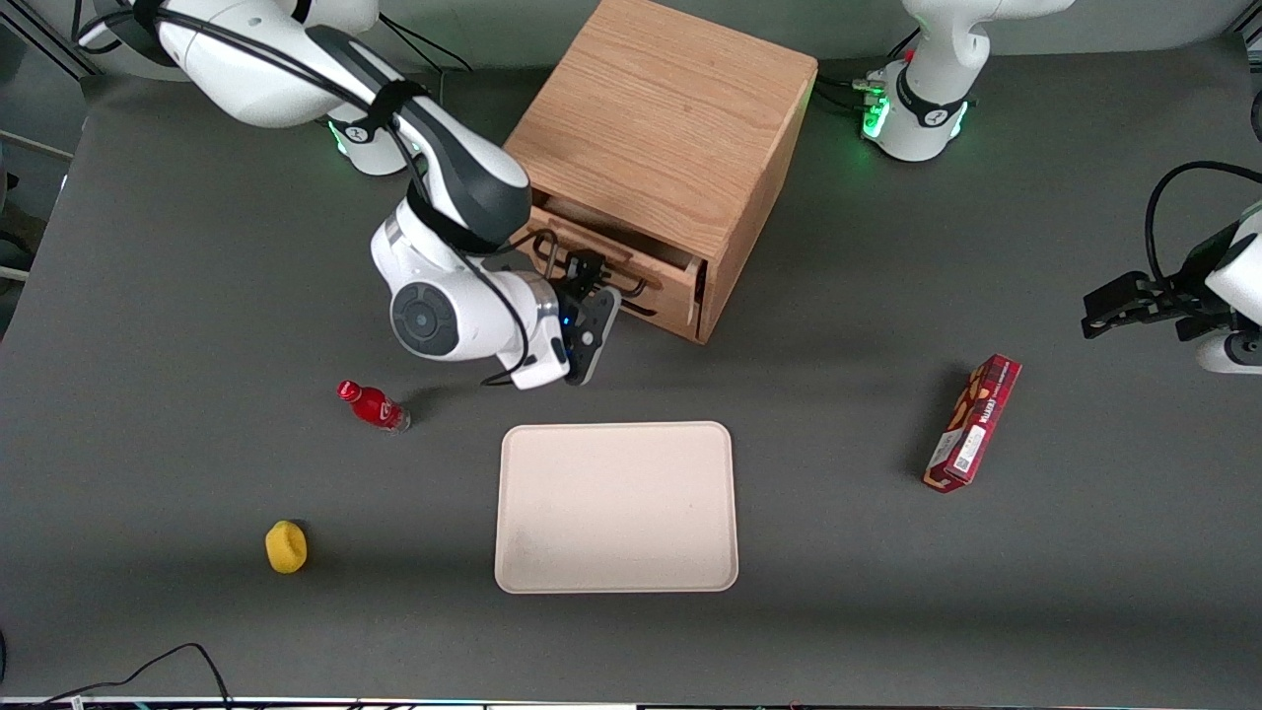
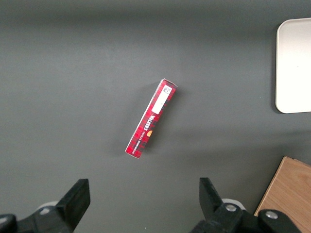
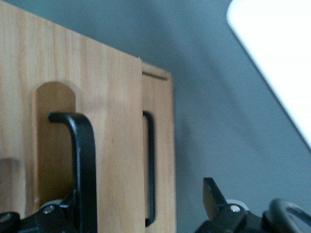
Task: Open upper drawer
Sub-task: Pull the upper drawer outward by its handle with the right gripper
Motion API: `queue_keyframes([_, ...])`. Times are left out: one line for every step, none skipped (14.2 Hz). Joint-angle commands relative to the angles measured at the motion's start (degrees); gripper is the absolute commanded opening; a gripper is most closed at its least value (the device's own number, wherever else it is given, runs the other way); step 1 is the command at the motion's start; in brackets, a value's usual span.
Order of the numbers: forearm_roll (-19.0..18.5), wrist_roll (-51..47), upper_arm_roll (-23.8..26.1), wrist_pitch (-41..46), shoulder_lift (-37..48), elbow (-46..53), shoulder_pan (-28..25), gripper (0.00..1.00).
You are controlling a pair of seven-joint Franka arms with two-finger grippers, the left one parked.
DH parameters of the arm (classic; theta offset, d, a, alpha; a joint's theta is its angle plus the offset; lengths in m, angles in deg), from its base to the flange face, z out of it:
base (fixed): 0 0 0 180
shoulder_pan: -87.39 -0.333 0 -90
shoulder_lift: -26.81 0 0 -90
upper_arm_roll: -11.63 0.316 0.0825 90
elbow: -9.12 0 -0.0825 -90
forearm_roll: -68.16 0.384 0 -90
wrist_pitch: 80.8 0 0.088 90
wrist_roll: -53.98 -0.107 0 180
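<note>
While partly out, upper drawer [image 1: 631,264] touches claw [image 1: 592,279].

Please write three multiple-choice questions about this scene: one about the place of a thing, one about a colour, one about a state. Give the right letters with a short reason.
1. Where is the gripper?
A. at the upper drawer handle
B. above the tray
C. at the yellow object

2. What colour is the small bottle?
A. green
B. red
C. blue

3. How is the upper drawer?
A. fully shut
B. pulled partly out
C. removed

Answers: 1 A, the gripper sits at the black handle. 2 B, body and cap are red. 3 B, its front juts out from the cabinet.
</note>
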Motion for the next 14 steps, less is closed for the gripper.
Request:
queue_keyframes([-2.9, 0.1, -0.1, 0.9, -3.0, 5.3, 0.0, 1.00])
queue_keyframes([-2.9, 0.1, -0.1, 1.1, -3.2, 6.0, 0.2, 1.00])
queue_keyframes([-2.9, 0.1, -0.1, 1.2, -3.8, 6.8, 0.5, 1.00])
queue_keyframes([-3.0, 0.1, -0.1, 1.2, -4.1, 7.4, 0.6, 1.00])
queue_keyframes([-3.0, 0.1, -1.2, 1.2, -4.5, 8.1, 0.5, 1.00])
queue_keyframes([-3.0, 0.1, -1.9, 1.2, -5.0, 8.9, 0.5, 1.00])
queue_keyframes([-3.1, 0.1, -2.1, 1.4, -5.5, 9.7, 0.5, 1.00])
queue_keyframes([-3.2, 0.1, -2.2, 2.1, -6.0, 10.3, 0.5, 1.00])
queue_keyframes([-3.2, 0.1, -2.5, 3.0, -6.6, 11.1, 0.5, 1.00])
queue_keyframes([-3.2, 0.1, -3.6, 3.7, -7.2, 12.4, 0.1, 1.00])
queue_keyframes([-3.2, 0.1, -3.8, 4.5, -7.5, 13.3, 0.0, 1.00])
queue_keyframes([-3.7, 0.2, -3.9, 4.8, -7.9, 14.0, 0.0, 1.00])
queue_keyframes([-4.8, 0.5, -4.3, 4.9, -8.0, 14.2, 0.0, 1.00])
queue_keyframes([-5.5, 0.5, -4.4, 4.9, -8.1, 14.4, 0.1, 1.00])
